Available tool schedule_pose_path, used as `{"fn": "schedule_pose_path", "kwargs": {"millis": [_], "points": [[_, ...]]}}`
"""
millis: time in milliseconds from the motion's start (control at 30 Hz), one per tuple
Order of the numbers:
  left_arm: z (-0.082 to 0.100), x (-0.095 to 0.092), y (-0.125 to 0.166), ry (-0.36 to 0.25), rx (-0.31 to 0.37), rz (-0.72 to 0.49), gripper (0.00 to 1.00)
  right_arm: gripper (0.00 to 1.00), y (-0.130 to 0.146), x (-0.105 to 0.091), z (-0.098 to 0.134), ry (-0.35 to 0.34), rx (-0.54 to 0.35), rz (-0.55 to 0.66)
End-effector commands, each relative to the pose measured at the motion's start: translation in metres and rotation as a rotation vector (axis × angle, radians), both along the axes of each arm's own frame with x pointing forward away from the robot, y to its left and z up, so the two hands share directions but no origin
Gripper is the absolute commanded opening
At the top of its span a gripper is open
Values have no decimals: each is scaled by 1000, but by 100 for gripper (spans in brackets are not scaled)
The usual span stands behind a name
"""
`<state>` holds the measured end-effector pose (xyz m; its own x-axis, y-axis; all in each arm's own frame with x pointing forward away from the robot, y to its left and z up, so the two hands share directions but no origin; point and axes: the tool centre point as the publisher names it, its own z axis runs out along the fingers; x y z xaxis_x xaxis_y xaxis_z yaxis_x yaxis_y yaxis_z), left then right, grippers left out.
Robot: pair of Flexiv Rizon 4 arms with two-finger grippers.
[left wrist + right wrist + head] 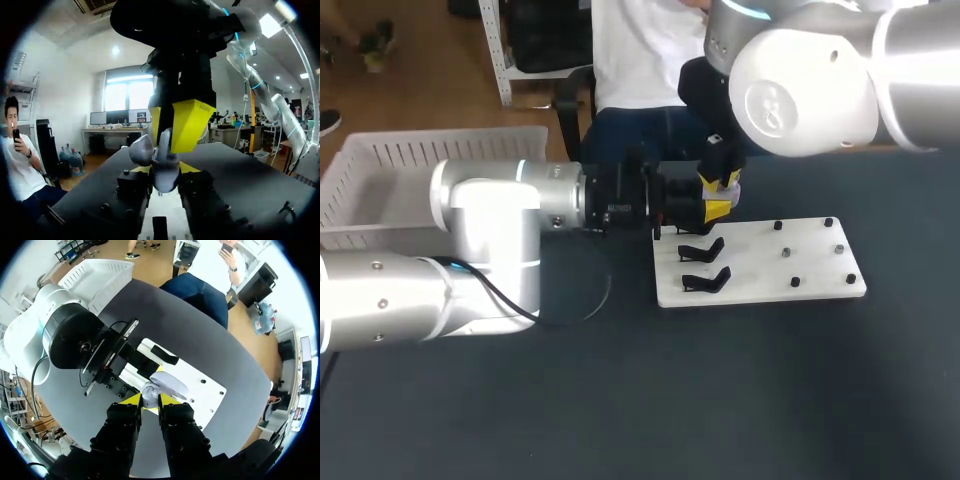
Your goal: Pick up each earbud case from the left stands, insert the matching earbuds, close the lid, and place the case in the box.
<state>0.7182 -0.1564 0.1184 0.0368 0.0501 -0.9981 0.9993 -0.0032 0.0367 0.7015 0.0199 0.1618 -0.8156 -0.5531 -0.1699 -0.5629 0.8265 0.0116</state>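
The head view alone takes in the whole layout: the dark worktop (720,400), the white stand board (770,265) with two empty black stands (703,250) along its left side and small dark pegs (795,281) on its right side, and the white slatted box (450,150) well to the left of the board at the worktop's far corner. In that view the left tool (658,208) lies level at the board's far left corner and the right tool (720,198) hangs tips-down right beside it, but what they carry is too small to make out there. The left wrist view shows it close up: an earbud case (161,172), pale grey, rounded and glossy, is clamped between the left tool's two black fingers just over the board's edge, its lid (141,150) swung open and tilted to one side. Directly above the case the right tool's yellow tips stand close together, pinching a slim pale earbud (164,140) whose lower end meets the case's open mouth. The right wrist view looks straight down on the same meeting and shows the open lid as a white oval lying toward the board, ahead of the yellow tips, with the left arm's black wrist opposite.
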Motion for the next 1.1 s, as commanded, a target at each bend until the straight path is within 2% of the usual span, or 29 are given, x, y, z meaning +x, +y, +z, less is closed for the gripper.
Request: {"fn": "schedule_pose_path", "kwargs": {"millis": [33, 133, 200, 900, 1100], "points": [[0, -1, -1, -4, -5, 6, 0, 9, 2, 1, -2, 2, -6, 1], [0, -1, -1, -4, -5, 6, 0, 17, 2, 0, -2, 1, -9, 1], [0, -1, -1, -4, -5, 6, 0, 27, 2, 0, -2, -1, -12, 1], [0, -1, -1, -4, -5, 6, 0, 35, 1, -1, 2, -1, -27, 9], [0, -1, -1, -4, -5, 6, 0, 41, -1, -1, 2, -3, -26, 0]]}}
